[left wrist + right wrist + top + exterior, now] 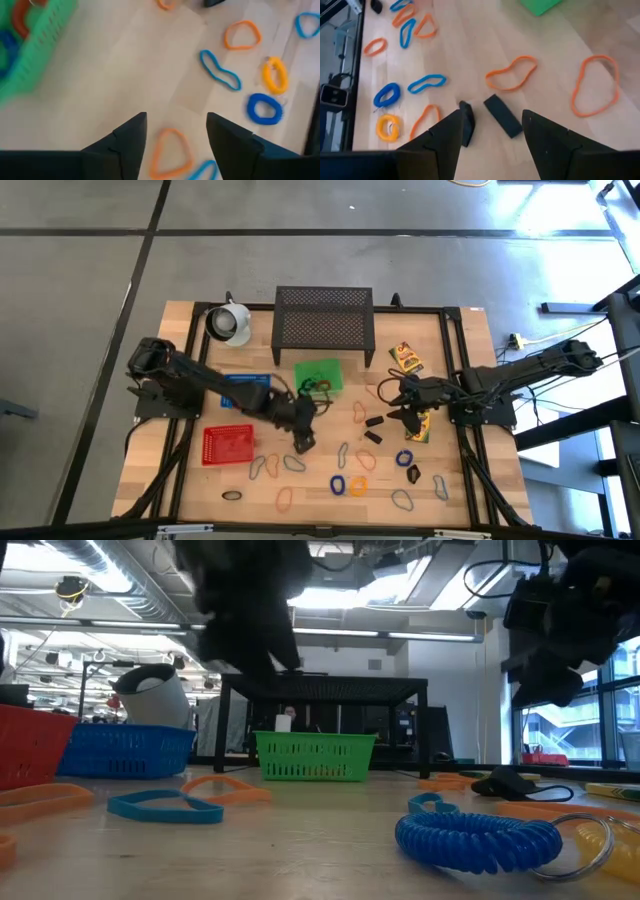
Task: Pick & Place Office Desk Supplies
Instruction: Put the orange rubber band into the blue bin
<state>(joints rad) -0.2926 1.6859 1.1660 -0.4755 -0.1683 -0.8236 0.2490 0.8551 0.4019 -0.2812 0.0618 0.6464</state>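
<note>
Orange band (pixel 170 152) under released left jaws, black clips (pixel 502 116) under released right jaws, bare wood btwn.

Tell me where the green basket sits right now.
In the high view the green basket sits mid-table, just in front of the black mesh stand, with the blue basket to its left.

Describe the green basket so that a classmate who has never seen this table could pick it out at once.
Start at the black mesh stand at the table's far edge. Directly in front of it, near the middle of the table, sits the green basket, already holding a few bands. Of the three small baskets it is the only green one: the blue basket and the red basket lie towards the left arm's side.
</note>
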